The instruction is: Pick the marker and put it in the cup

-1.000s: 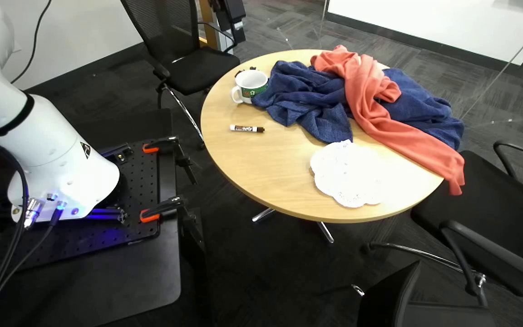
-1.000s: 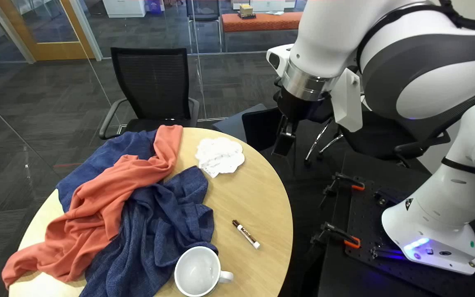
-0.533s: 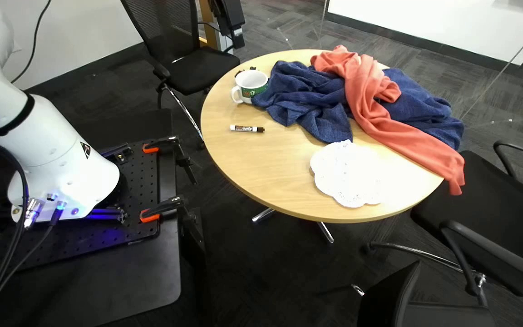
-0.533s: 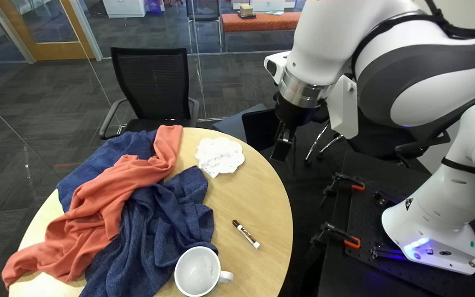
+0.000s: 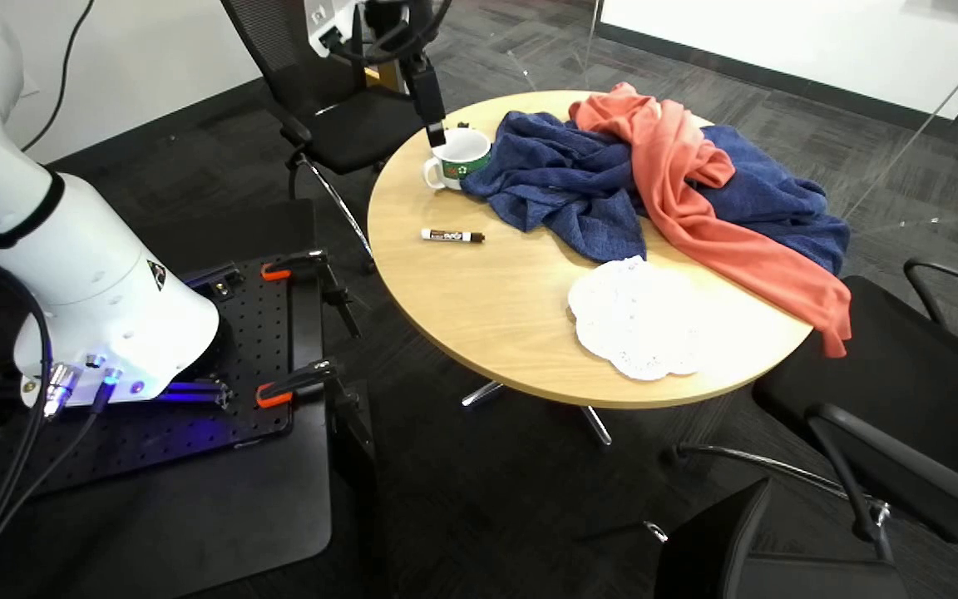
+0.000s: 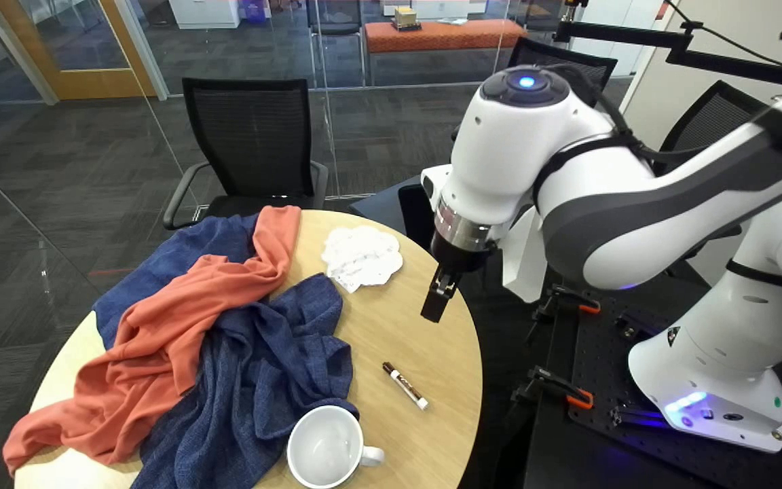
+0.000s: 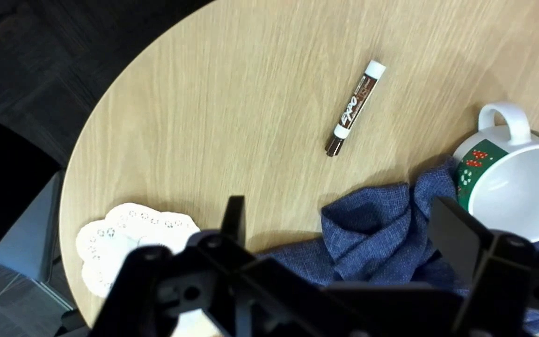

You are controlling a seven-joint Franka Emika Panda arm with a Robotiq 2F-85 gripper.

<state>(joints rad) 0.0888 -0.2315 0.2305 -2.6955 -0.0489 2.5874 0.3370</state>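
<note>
Dark grey carpet (image 6: 391, 129) spreads around everything, well below the jaws. Over it stands a round wooden table (image 5: 479, 299), and its light top lies under the jaws, so it is the surface on which the work must happen. The white robot arm (image 6: 601, 197) reaches over the edge of this table with its end pointing down, presumably because what it must grasp lies flat there.

Blue cloth (image 7: 377, 238), crumpled, shows between the jaws in the wrist view; orange cloth (image 6: 187, 319) lies on top of it, farther from the jaws. To me both look placed only to make the scene fuller, not to serve the task. A white doily (image 7: 124, 248) is spread outside the jaw at the left of the wrist view.

The gripper (image 7: 339, 210) hovers above the table; its jaws stand wide apart and hold nothing, which is reasonable before a grasp. Beyond the jaw at the right of the wrist view, the cup (image 7: 508, 182) stands upright beside the blue cloth, its mouth upward, so it can receive something from above.

Smallest of all, the marker (image 7: 354, 107) lies on the wood ahead of the jaws, untouched, its dark end nearer to them. It slants only a little against them, so I judge that a small turn of the wrist would let them close across its narrow body
</note>
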